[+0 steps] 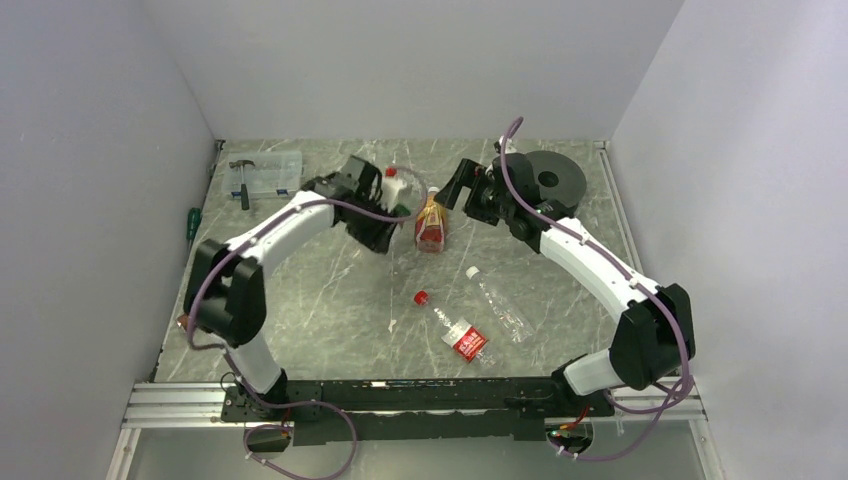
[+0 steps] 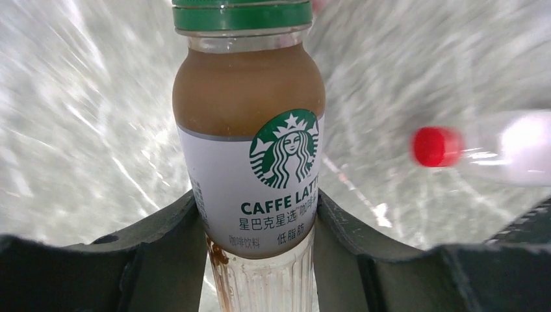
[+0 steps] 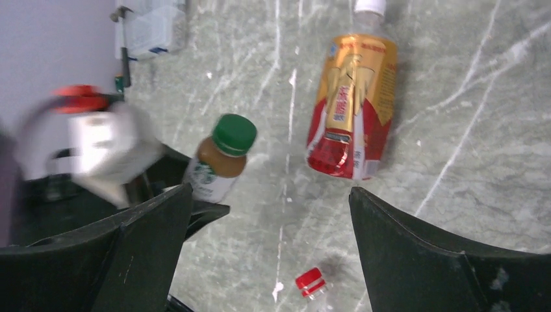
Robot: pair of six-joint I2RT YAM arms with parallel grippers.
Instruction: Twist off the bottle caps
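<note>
My left gripper [image 1: 383,222] is shut on a coffee bottle [image 2: 250,162] with brown liquid, gripping its lower body; its green cap [image 2: 242,14] is on. The same bottle shows in the right wrist view [image 3: 217,162]. My right gripper [image 1: 462,185] is open and empty, above the table to the right of it [image 3: 269,240]. A gold-and-red bottle [image 1: 431,226] with a white cap [image 1: 433,190] lies between the grippers. Nearer me lie a red-labelled bottle [image 1: 462,337] with a red cap [image 1: 421,297] and a plain clear bottle [image 1: 502,305] with a white cap [image 1: 472,271].
A large black spool [image 1: 555,178] sits at the back right, just behind the right wrist. A clear plastic box [image 1: 265,172] with a hammer [image 1: 242,180] is at the back left. A green-handled screwdriver [image 1: 192,222] lies by the left wall.
</note>
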